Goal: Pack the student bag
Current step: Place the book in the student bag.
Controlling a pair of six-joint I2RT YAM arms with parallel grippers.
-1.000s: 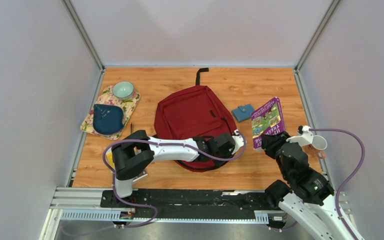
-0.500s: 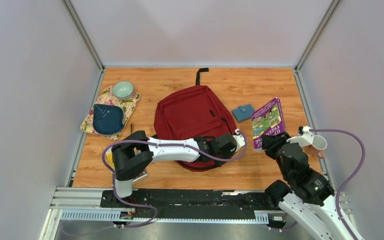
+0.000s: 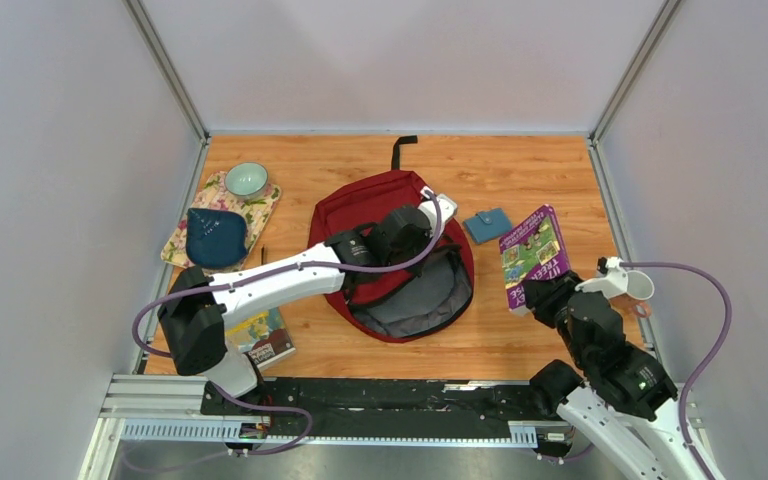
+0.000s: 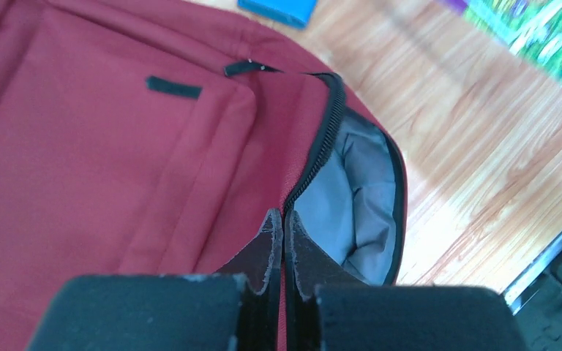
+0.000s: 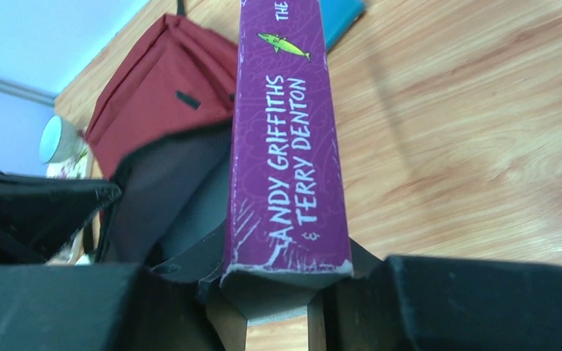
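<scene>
Top view: I see the student bag (image 3: pixel 360 205) mid-table, mouth gaping toward the near edge, my left arm across it. Blue wallet (image 3: pixel 485 224) sits just right of it. Floral mat (image 3: pixel 260 212) with bowl (image 3: pixel 246 180) and blue pouch (image 3: pixel 215 238) lies by the left edge.
Left wrist: left gripper (image 4: pixel 284 223) is pinched narrow on the bag's flap.
Right wrist: right gripper (image 5: pixel 285 292) clamps the purple book (image 5: pixel 289 146), bag beyond.

Your left gripper (image 4: pixel 283 225) has its fingertips pressed together on the zipper edge of the red backpack (image 4: pixel 110 153), whose main compartment gapes open on grey lining (image 4: pixel 355 194). Beyond are a blue wallet (image 4: pixel 278 9) on the wooden table and a colourful book (image 4: pixel 545 36) held in your right gripper.
</scene>
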